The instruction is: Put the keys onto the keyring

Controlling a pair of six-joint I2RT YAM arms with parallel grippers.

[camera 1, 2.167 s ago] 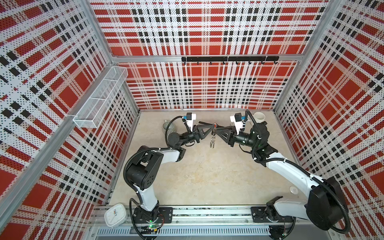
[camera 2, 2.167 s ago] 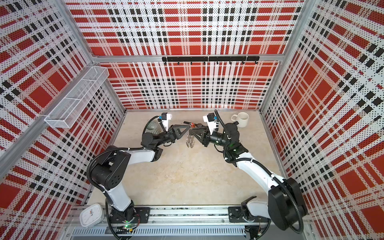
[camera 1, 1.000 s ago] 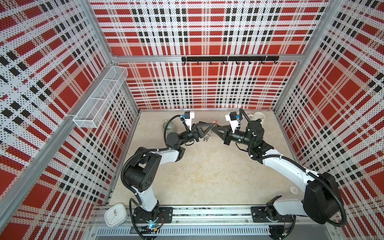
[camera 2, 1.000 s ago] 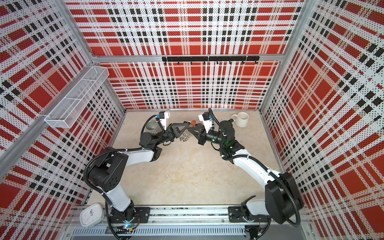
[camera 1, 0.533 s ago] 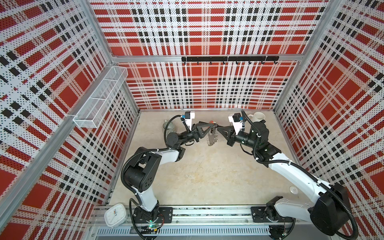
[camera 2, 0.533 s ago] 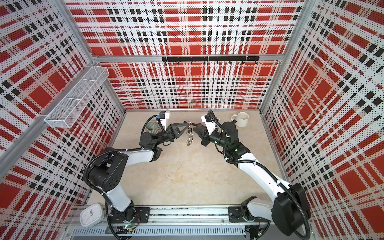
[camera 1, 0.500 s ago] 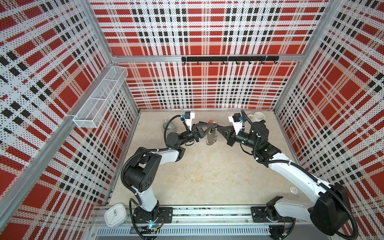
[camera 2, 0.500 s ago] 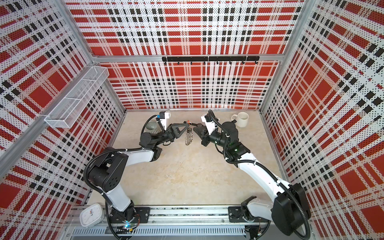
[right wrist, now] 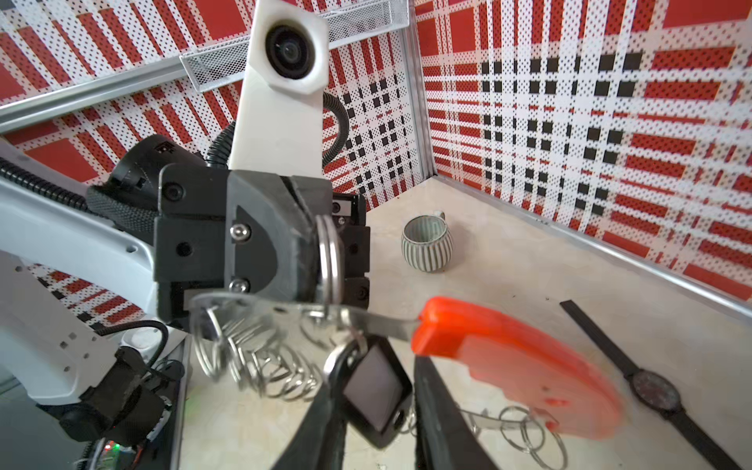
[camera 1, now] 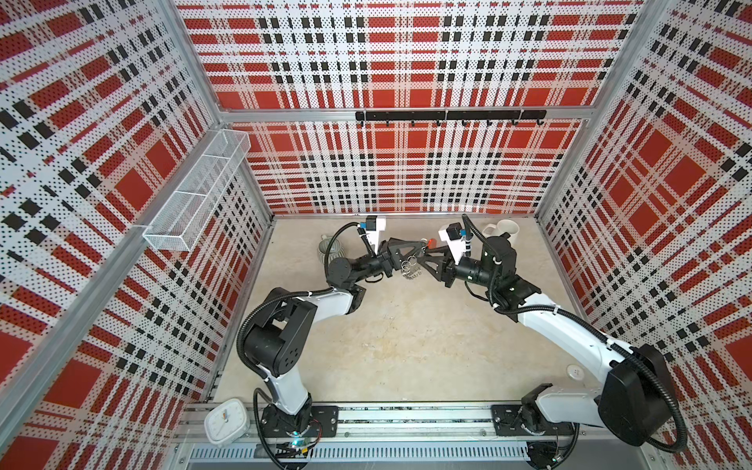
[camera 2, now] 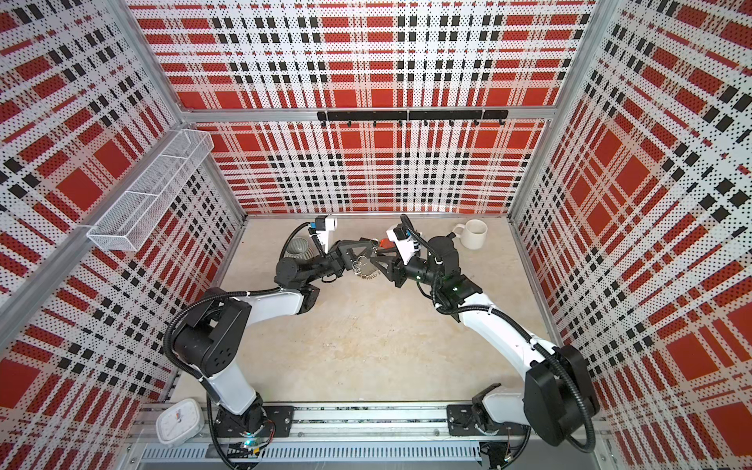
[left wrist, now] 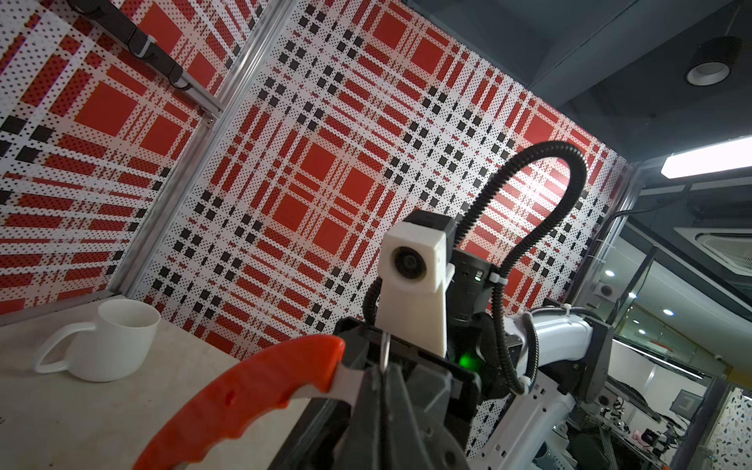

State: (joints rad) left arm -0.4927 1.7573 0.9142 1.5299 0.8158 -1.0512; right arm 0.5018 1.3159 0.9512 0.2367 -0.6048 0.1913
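The keyring (camera 1: 410, 268) is a grey plate (right wrist: 276, 309) with a red curved bar (right wrist: 517, 366) and several silver rings, held above the floor at the back middle in both top views (camera 2: 366, 272). My left gripper (camera 1: 417, 253) is shut on the plate's edge, as the left wrist view shows (left wrist: 382, 374). The keys, a black tag with a pale window (right wrist: 376, 392), hang by a small ring from the plate's lower edge. My right gripper (right wrist: 374, 376) stands open round the tag, one finger (right wrist: 325, 411) against it and the other (right wrist: 433, 398) apart from it.
A white mug (camera 1: 506, 232) stands at the back right and a grey ribbed cup (camera 1: 329, 252) at the back left. A black wristwatch (right wrist: 655, 394) lies on the floor beyond the keyring. A wire basket (camera 1: 195, 195) hangs on the left wall.
My right gripper has opened slightly wider and drawn back a little to the right. The left gripper still holds the keyring, which has tipped and now hangs slightly higher between the two grippers.
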